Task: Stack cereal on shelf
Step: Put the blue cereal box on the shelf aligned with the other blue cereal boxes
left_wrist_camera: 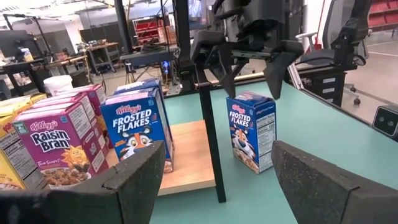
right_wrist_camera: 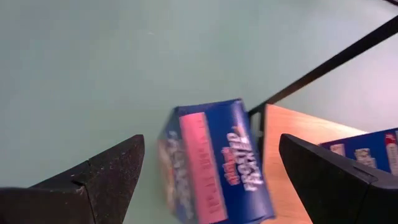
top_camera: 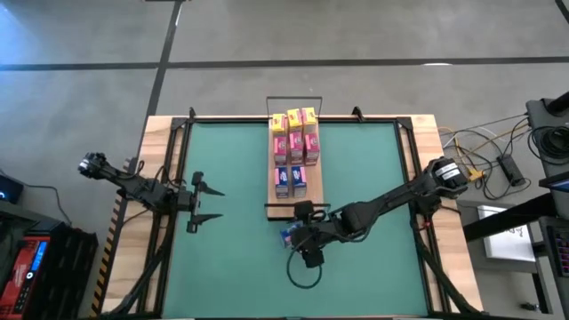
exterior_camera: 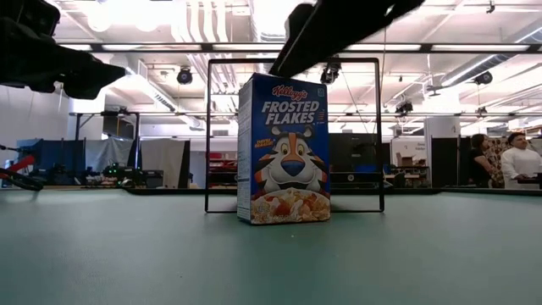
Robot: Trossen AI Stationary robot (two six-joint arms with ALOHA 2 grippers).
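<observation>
Green tabletop [top_camera: 356, 196] first, then the shelf [top_camera: 292, 210], a long plank running down its middle with cereal boxes [top_camera: 293, 147] lined along it. One blue box [left_wrist_camera: 250, 130] stands upright off the shelf, on the tabletop just beside the plank's near end. Right gripper [top_camera: 298, 236] hangs directly over it, jaws spread wide, nothing held. Left gripper [top_camera: 206, 203] waits well apart, half open, empty. That box looks light and stiff but thin-walled cardboard, easily crushed or tipped, so I'd pinch it gently across the narrow sides, up near the top.
</observation>
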